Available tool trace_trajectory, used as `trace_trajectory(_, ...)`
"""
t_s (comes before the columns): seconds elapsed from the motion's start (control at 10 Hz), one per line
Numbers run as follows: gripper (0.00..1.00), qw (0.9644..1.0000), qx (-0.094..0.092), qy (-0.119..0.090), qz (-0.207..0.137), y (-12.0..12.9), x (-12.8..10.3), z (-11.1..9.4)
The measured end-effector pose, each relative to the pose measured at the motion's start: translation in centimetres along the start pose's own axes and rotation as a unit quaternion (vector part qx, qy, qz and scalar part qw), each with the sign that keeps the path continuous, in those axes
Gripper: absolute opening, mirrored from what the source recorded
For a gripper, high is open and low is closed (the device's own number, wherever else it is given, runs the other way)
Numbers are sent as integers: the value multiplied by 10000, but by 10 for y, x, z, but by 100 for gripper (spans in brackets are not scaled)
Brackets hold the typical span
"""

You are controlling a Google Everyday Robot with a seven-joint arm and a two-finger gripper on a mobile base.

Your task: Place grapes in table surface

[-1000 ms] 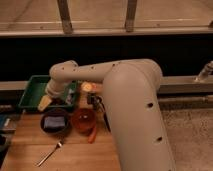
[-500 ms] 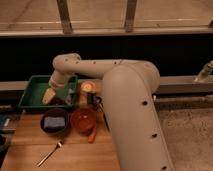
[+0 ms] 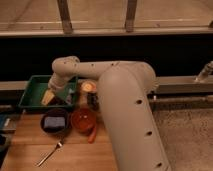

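1. A light brown wooden butcher-block table surface (image 3: 75, 156) is seen at the lower left, partly covered by a large beige robot arm (image 3: 125, 105).
2. The gripper (image 3: 57, 94) is held over the green rectangular plastic tray (image 3: 30, 92), at 12 o'clock from the dark bowl with a blue-grey sponge (image 3: 54, 123). Whether it is wide, narrow or holding anything cannot be told.
3. A pale yellow wedge-shaped part of the gripper is seen over the tray.
4. The grapes (image 3: 92, 100), a small dark lumpy bunch, are seen at 1 o'clock from the orange-red bowl (image 3: 83, 119), close against the arm and apparently on the table surface.
5. A small round yellow-topped object (image 3: 89, 86) is placed at 12 o'clock from the grapes.
6. An orange carrot-like piece (image 3: 92, 134) is laid at 5 o'clock from the orange-red bowl, and a metal fork (image 3: 50, 153) at 6 o'clock from the dark bowl.
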Motion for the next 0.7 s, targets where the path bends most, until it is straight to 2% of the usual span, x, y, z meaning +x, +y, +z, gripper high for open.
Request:
trace_trajectory(0.2,80,9998,119,-46,164,-3,1,16)
trace_trajectory(0.5,80,9986,315,-88,416,-12,-2,22)
trace_trajectory(0.7,80,9974,442,-101,554,-30,-2,21)
